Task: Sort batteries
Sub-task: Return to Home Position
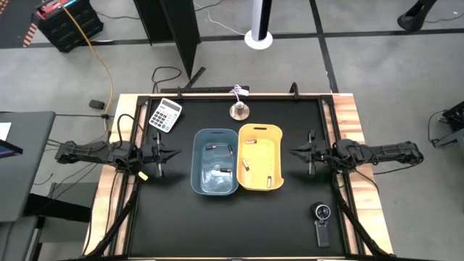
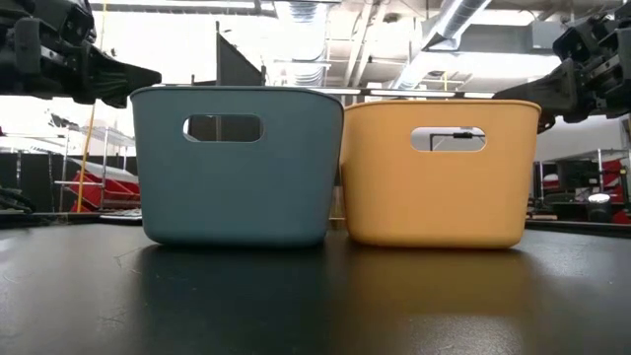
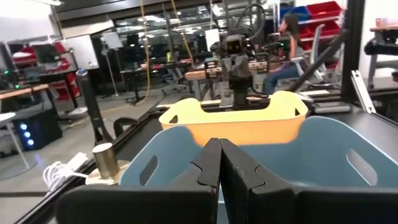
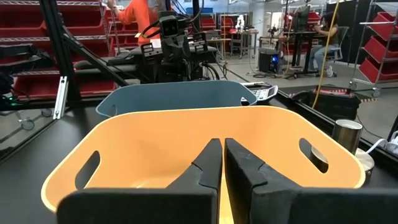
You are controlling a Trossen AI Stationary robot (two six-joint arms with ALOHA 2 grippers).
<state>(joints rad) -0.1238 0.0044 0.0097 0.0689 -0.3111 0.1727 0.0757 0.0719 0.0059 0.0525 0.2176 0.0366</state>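
Several small batteries lie inside two bins standing side by side mid-table: some in the blue bin (image 1: 214,162), among them one near its far wall (image 1: 212,147), and some in the yellow bin (image 1: 260,156), among them one near its near wall (image 1: 267,180). My left gripper (image 1: 174,154) hovers left of the blue bin, shut and empty. My right gripper (image 1: 296,151) hovers right of the yellow bin, shut and empty. Each wrist view shows its own shut fingers, left (image 3: 220,163) and right (image 4: 222,163), pointing over a bin's rim.
A calculator (image 1: 165,114) lies at the far left of the mat. A small metal cylinder (image 1: 238,110) stands behind the bins. A black round-dial gadget with a handle (image 1: 322,222) lies near the right near corner. Bare black mat (image 1: 217,225) spreads in front of the bins.
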